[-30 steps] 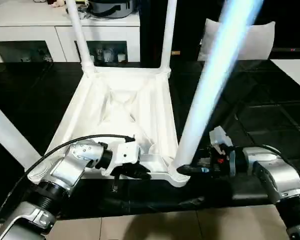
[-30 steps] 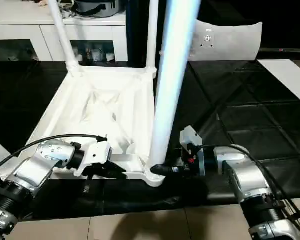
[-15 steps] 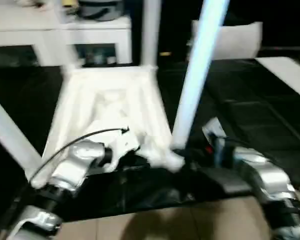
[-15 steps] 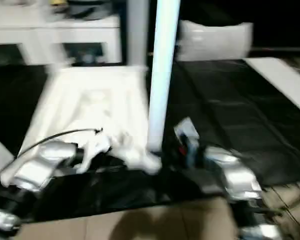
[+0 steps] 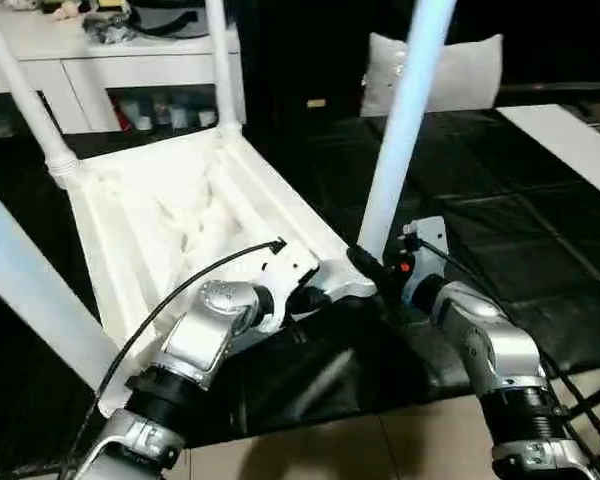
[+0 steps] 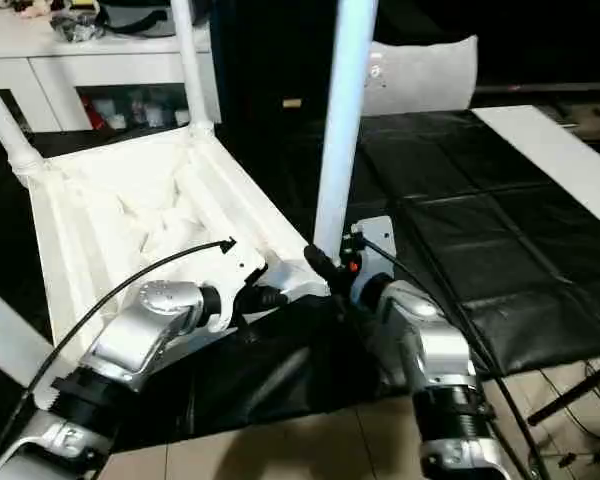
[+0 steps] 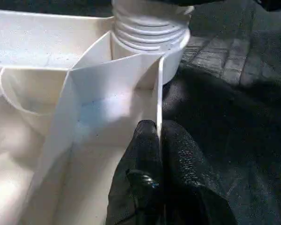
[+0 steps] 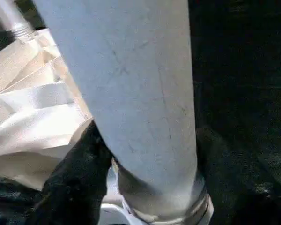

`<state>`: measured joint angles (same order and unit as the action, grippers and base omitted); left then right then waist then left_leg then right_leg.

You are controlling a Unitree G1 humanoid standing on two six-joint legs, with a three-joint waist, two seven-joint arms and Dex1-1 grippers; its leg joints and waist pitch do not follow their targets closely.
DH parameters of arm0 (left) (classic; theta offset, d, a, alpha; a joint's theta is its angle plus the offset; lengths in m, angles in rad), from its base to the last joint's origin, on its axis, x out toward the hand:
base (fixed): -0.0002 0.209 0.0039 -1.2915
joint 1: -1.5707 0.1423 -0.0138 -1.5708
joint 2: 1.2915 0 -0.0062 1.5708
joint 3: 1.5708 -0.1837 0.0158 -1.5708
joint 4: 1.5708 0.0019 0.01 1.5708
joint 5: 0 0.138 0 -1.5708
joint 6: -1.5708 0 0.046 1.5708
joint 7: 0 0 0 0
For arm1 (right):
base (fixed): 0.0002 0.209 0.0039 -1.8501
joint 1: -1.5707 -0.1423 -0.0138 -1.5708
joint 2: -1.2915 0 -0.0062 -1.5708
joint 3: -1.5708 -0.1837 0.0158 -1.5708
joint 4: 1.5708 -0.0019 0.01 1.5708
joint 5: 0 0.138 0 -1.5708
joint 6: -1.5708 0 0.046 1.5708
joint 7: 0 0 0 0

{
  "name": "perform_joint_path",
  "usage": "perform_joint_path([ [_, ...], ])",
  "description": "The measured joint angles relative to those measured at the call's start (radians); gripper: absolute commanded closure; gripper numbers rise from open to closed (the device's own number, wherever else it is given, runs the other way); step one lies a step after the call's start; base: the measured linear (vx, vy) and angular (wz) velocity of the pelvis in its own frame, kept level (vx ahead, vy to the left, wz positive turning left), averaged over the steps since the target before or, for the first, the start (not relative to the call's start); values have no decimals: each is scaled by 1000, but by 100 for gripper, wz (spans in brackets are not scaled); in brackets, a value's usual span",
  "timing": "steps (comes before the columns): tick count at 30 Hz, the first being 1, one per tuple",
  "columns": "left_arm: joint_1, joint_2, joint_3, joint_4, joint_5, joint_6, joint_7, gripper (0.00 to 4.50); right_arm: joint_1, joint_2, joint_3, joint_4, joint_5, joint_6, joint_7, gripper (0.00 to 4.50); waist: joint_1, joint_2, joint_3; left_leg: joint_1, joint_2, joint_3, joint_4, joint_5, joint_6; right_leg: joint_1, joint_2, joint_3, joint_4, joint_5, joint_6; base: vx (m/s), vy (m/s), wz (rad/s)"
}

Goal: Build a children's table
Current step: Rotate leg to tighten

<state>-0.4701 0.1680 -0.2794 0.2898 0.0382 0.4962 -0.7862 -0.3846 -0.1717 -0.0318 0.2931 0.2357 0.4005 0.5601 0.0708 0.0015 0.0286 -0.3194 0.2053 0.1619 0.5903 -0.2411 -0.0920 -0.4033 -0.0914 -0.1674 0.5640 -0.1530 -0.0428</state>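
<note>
Left eye view, entry: the table top is lying upside down on the black mat, ribbed underside up, in the middle of the scene and turned at an angle to the robot.

Count being recorded:
- One top.
- Four legs, each standing in a corner socket:
  - far-left leg
  - far-right leg
  - near-left leg
  - near-right leg
- Two grippers.

The left gripper is being kept pressed together on the thin rim wall of the top, just beside the near-right socket, so the top is being steadied. The right gripper is being held at the base of the near-right leg, where the leg meets the socket. Whether that leg is being clamped or is already loose cannot be told.

Step in hand, as judged: the fourth and last leg is being seated, with the top being braced against the push or twist. The task is being judged as near its end.

Next move, as judged: the seating of the near-right leg is to be confirmed. Both grippers are then to be freed without the top being dragged. The table is then to be turned onto its feet, which calls for a firm hold on two sides.
</note>
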Motion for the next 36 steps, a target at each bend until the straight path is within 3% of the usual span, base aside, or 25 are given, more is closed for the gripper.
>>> perform_joint_path([
  [9,29,116,-27,-40,-36,-67,-159,450,53,-187,22,-52,68,-25,324,61,27,0,0,-2,1,3,0,-2,-1,-9,0,2,15,-9,-7,0,0,0],
  [15,35,218,-52,-7,-45,-213,-318,450,64,-283,57,-61,91,-62,527,41,42,0,1,3,1,4,3,-1,-2,-4,0,2,15,-9,-5,0,0,0],
  [18,33,253,-57,15,-57,-273,-387,450,66,-311,102,-57,90,-91,624,41,51,-1,1,3,1,4,3,-1,-2,-4,-1,2,15,-9,-5,0,0,0],
  [19,32,270,-66,24,-64,-298,-421,450,66,-322,120,-52,90,-101,664,66,54,-2,1,3,1,4,3,-1,-2,-3,-1,2,14,-9,-5,0,0,0],
  [28,28,321,-102,31,-81,-371,-564,450,54,-336,195,-35,86,-121,799,144,84,-2,1,3,1,5,3,-1,-2,-4,-1,3,15,-9,-5,0,0,0],
  [33,25,324,-111,38,-80,-397,-580,450,38,-321,210,-11,85,-131,826,166,85,-2,1,4,1,6,4,-1,-2,-4,-1,4,16,-9,-5,0,0,0],
  [34,24,324,-112,38,-80,-398,-581,450,38,-317,214,-8,85,-131,830,199,85,-2,1,4,1,6,4,-1,-2,-4,-1,4,16,-9,-5,0,0,0],
  [36,24,324,-112,38,-80,-403,-581,450,37,-315,218,-6,86,-129,838,204,86,-2,1,3,1,6,4,-1,-2,-4,-1,4,16,-9,-5,0,0,0],
])
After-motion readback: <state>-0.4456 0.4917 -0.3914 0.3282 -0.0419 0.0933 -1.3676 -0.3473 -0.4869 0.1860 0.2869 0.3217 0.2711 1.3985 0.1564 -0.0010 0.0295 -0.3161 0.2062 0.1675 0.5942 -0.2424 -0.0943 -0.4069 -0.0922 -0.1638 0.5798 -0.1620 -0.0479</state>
